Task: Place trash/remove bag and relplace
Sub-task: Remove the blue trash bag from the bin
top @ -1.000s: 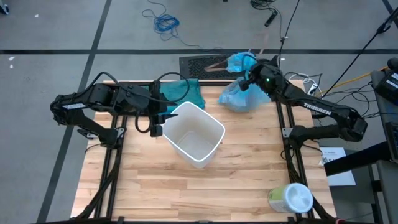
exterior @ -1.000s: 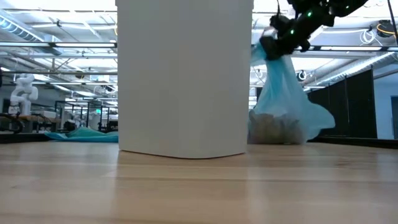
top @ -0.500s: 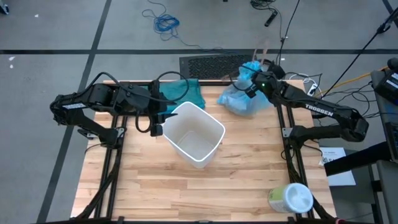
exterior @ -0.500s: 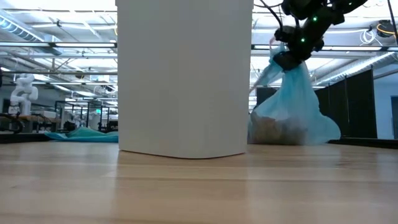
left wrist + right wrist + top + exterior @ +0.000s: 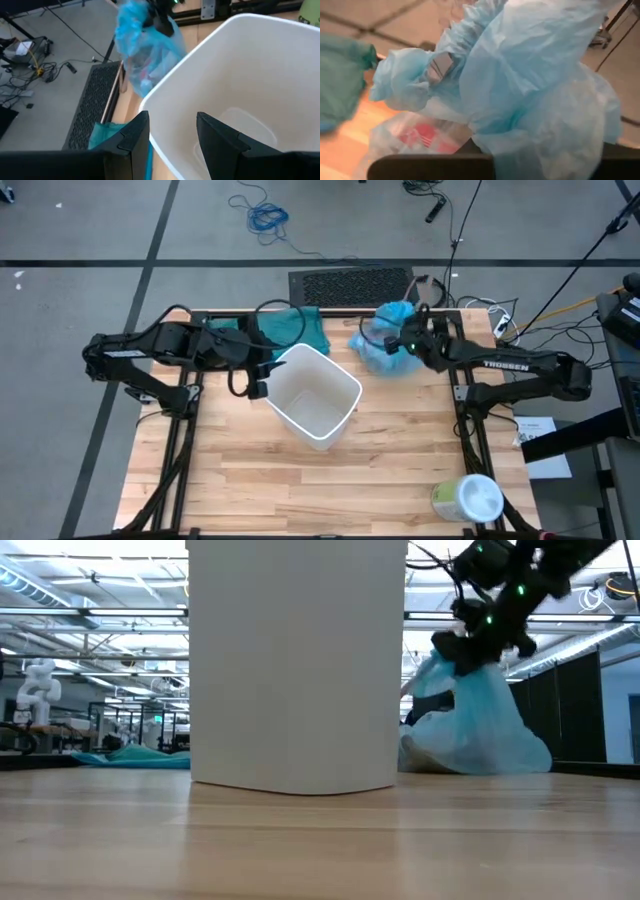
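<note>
A: From above, where is the bag (image 5: 385, 340)?

B: Slumped on the table (image 5: 400, 450) near its far right corner, its neck bunched in the clenched right gripper (image 5: 402, 346). The white bin (image 5: 314, 396) stands mid-table without a liner, and the left gripper (image 5: 262, 377) hovers by its far-left rim, jaws part open. A darker teal bag (image 5: 290, 330) lies at the far edge.

A: And at table height?

B: The bag (image 5: 475, 730) sags into a wide puddle on the wood. It looks thin and floppy, weighted low by whatever is inside. It will probably swing and slip if held loosely.

A: The left wrist camera?

B: Its fingers (image 5: 135, 137) hover above the bin's rim (image 5: 170, 90). The bin looks rigid and light, so it could skid unless braced.

A: The right wrist view?

B: Crinkled blue film fills it, with something red (image 5: 427, 135) showing through low down. I'd hold at the gathered neck, where the layers bunch thick. A pinch on a single layer might tear.
</note>
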Available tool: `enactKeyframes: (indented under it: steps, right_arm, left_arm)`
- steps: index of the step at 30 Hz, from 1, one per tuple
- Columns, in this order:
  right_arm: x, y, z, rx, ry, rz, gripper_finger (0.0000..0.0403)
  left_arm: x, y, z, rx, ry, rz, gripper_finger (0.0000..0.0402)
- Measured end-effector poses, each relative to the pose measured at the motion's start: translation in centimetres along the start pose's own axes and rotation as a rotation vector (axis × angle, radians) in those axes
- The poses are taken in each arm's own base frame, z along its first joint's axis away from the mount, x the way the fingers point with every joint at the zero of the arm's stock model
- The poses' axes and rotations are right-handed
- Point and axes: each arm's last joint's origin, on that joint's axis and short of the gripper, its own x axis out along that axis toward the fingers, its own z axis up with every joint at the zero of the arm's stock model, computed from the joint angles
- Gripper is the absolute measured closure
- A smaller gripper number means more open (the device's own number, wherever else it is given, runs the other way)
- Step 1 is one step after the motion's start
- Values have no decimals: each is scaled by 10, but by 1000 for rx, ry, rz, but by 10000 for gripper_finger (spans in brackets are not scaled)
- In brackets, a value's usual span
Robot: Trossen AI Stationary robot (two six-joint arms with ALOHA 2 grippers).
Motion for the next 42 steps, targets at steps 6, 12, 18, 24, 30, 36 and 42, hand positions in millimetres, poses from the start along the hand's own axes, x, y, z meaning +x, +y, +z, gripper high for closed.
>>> enactKeyframes:
  steps: [6,12,18,24,30,36,42]
  right_arm:
    - [8,0,-46,181,-147,-65,403]
    - [24,-16,-84,289,-147,-193,403]
    - [45,-20,-101,306,-48,-197,403]
    - [56,-15,-105,284,15,-107,403]
    - [42,-9,-94,276,-33,-12,374]
    - [25,-10,-77,266,-114,54,289]
    - [13,-17,-64,275,-177,96,188]
  left_arm:
    - [-11,5,-2,-28,-60,8,242]
    - [-16,6,-7,-42,-88,10,242]
    - [-15,6,-7,-36,-97,11,242]
    - [-14,6,-7,-24,-94,12,242]
    - [-14,6,-7,-20,-92,11,242]
    - [0,-1,-8,-39,-23,-11,242]
    - [17,-8,-12,2,82,4,242]
